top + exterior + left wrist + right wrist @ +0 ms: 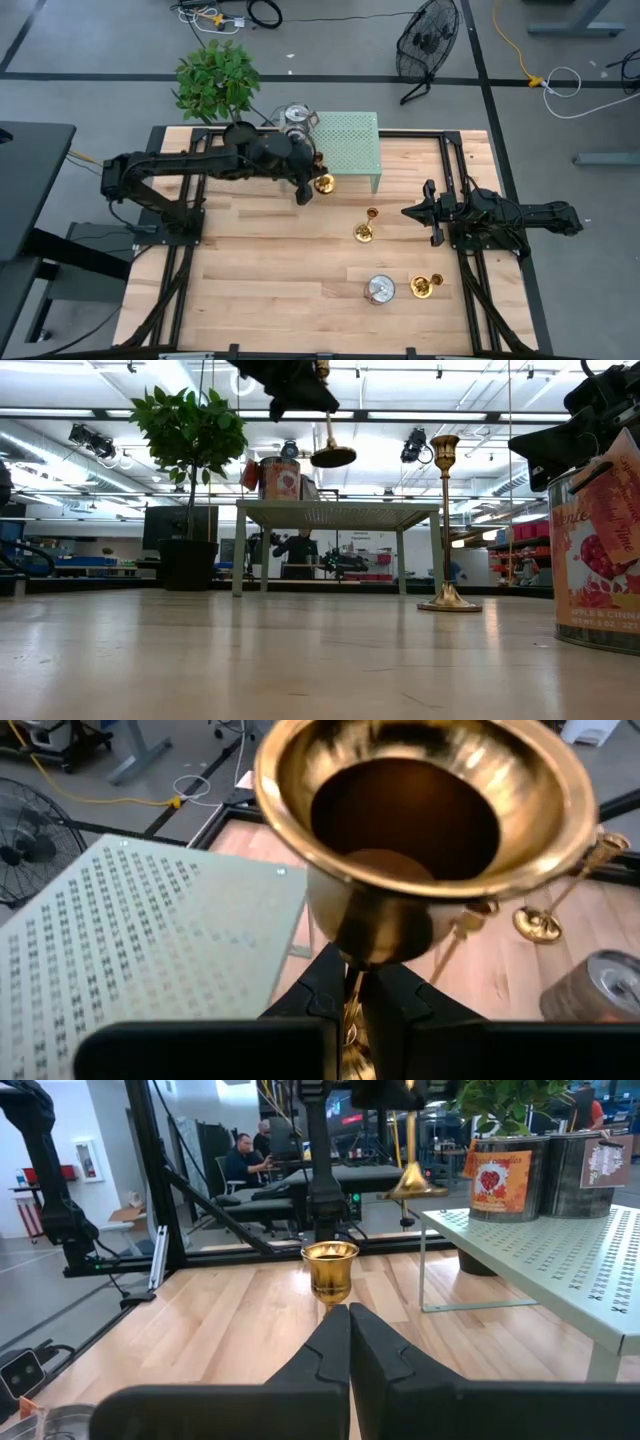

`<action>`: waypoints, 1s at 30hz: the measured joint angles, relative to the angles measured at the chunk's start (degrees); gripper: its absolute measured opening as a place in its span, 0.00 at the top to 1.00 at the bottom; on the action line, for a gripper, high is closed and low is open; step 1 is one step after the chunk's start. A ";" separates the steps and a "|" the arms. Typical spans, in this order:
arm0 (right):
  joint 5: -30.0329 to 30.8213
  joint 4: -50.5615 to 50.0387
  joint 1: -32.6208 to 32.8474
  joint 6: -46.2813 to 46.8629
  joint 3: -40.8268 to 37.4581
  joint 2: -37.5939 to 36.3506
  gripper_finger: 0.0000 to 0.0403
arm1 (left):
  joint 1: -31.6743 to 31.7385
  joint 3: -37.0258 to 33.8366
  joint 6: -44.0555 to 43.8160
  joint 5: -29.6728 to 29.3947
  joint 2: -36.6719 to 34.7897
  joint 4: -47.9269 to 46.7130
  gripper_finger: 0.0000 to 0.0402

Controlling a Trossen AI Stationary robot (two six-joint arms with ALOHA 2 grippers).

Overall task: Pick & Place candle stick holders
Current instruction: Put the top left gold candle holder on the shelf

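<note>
One shiny brass candle stick holder (pixel 324 184) was gripped by its thin stem in the clenched left gripper (pixel 306 188), base outward, and held aloft beside the pale green perforated metal shelf (pixel 350 140), presumably so it could be set down there. Two more brass holders were left on the wooden table (pixel 270 270): one upright mid-table (pixel 366 228), another (pixel 426 286) beside a silver-lidded tin (pixel 379 290). Off to the side, the right gripper (pixel 412 213) was kept empty and pinched closed, apparently waiting.
</note>
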 joint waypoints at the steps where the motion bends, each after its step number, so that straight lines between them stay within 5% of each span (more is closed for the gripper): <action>1: 0.00 0.02 -0.02 -0.02 0.00 -0.02 0.99 | 0.49 1.17 0.10 0.44 0.79 -0.09 0.94; 19: 0.00 0.02 -0.02 -0.02 -0.02 0.00 0.99 | 7.28 21.51 3.11 3.98 13.76 -6.78 0.94; 30: 0.00 0.02 0.00 -0.01 -0.02 0.00 0.99 | 10.57 25.23 2.78 3.48 15.87 -6.65 0.94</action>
